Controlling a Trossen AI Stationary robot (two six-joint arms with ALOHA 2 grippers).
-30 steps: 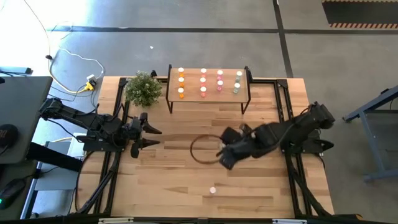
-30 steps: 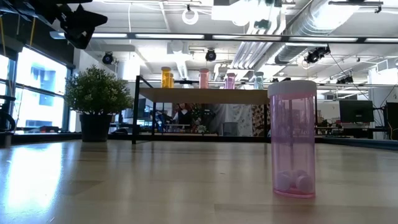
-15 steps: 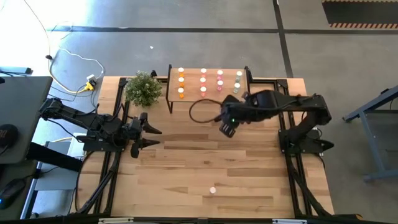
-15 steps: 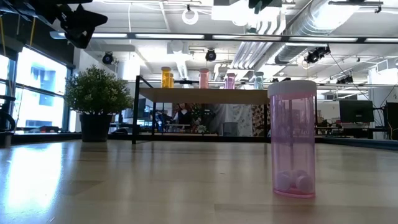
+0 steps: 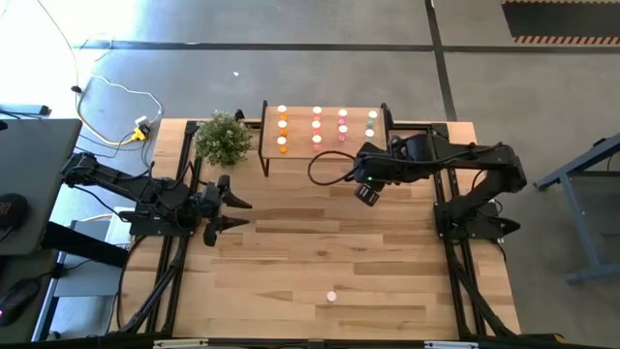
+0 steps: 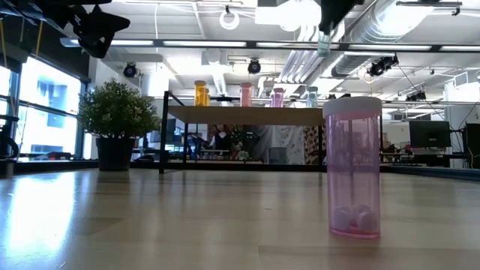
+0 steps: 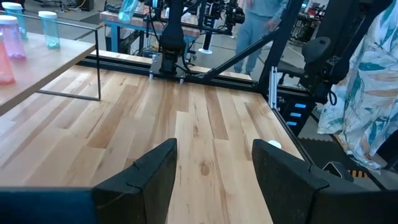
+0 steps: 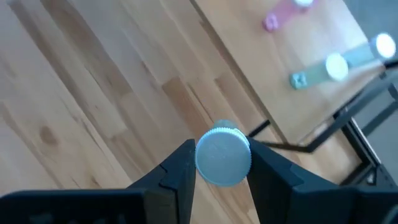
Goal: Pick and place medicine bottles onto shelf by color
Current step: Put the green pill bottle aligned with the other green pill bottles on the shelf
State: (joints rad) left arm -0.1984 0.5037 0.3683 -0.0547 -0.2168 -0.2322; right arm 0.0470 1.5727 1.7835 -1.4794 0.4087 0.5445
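My right gripper (image 5: 365, 181) hangs in the air just before the near right part of the shelf (image 5: 300, 147) and is shut on a pale green medicine bottle (image 8: 222, 155) with a white cap. The same bottle shows high up in the low view (image 6: 323, 43). The shelf carries columns of orange, light pink, deep pink and pale green bottles (image 5: 370, 128) standing on their bases. One pink bottle (image 5: 331, 296) stands alone near the table's near edge and looms large in the low view (image 6: 352, 169). My left gripper (image 5: 237, 213) waits open at the table's left side. My right gripper pinches the pale green bottle at its white cap end (image 8: 222, 155) between its two fingers (image 8: 180, 165). The fingers come from above, pointing down. The bottle hangs upright below them, lifted clear of the table.
A potted plant (image 5: 223, 139) stands left of the shelf. A black cable loop (image 5: 325, 167) trails from the right arm in front of the shelf. Bare planks (image 5: 291, 252) lie between the two arms. Black frame rails (image 5: 441, 165) run along the table's sides.
My right gripper has carried the bottle from over the table's middle toward the far edge and the shelf, rising as it went, and stays shut on it. The cable loop has swung along with it. The left arm has kept still.
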